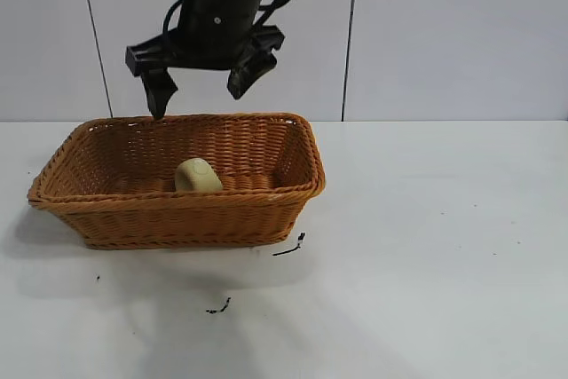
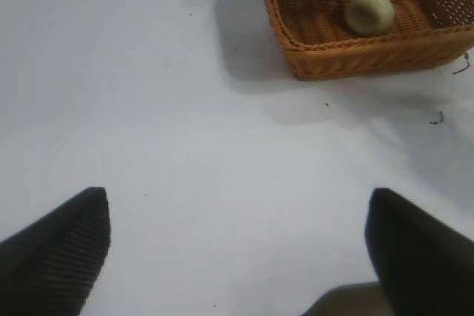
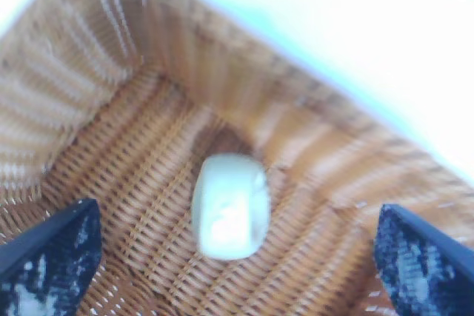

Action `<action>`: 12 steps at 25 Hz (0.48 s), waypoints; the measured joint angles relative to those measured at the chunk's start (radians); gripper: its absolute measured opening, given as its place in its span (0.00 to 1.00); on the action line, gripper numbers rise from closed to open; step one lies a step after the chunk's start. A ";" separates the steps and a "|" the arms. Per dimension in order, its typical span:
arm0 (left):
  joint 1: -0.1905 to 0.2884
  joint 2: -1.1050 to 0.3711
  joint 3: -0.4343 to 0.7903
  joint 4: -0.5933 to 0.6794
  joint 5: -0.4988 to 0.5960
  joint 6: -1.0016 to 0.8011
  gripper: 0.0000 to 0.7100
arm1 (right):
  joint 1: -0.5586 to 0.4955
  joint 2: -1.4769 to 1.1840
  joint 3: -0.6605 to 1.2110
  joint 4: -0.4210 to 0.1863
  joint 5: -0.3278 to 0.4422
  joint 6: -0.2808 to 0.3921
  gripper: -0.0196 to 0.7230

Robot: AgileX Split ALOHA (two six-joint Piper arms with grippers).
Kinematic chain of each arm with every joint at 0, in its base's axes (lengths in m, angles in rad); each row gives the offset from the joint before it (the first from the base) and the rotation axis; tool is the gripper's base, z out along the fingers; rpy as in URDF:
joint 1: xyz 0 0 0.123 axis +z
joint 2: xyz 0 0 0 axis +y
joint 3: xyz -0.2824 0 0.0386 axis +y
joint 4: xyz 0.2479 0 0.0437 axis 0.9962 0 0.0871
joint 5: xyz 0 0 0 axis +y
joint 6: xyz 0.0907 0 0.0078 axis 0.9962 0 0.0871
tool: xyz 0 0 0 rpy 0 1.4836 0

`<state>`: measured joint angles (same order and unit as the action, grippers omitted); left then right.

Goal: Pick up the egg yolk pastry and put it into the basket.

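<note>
Worktop (image 1: 426, 255) w/ a few dark specks at front. Egg yolk pastry (image 1: 197, 175) sits on basket (image 1: 177, 219) floor, centre-left of frame. Right gripper (image 1: 202, 88) above back rim, fingers spread, empty. Left gripper (image 2: 237, 249) fingers also apart, over bare worktop. Drop looks done; nxt we just retract clear of rim.

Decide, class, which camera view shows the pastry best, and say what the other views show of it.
The right wrist view: the pastry fills the middle of the picture, lying whole on the basket floor below the open right gripper. The exterior view shows only its upper part behind the basket's near wall. The left wrist view shows it small and far off.
</note>
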<state>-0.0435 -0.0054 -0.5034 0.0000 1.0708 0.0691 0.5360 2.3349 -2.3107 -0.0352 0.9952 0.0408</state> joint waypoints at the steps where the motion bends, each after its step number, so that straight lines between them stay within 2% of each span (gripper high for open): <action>1: 0.000 0.000 0.000 0.000 0.000 0.000 0.98 | -0.030 0.000 0.000 0.000 0.003 0.000 0.96; 9: 0.000 0.000 0.000 0.000 0.000 0.000 0.98 | -0.285 0.000 0.000 -0.003 0.058 -0.029 0.96; 12: 0.000 0.000 0.000 0.000 0.000 0.000 0.98 | -0.373 0.000 0.000 0.013 0.074 -0.033 0.96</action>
<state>-0.0435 -0.0054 -0.5034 0.0000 1.0708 0.0691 0.1630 2.3349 -2.3107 -0.0220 1.0692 0.0076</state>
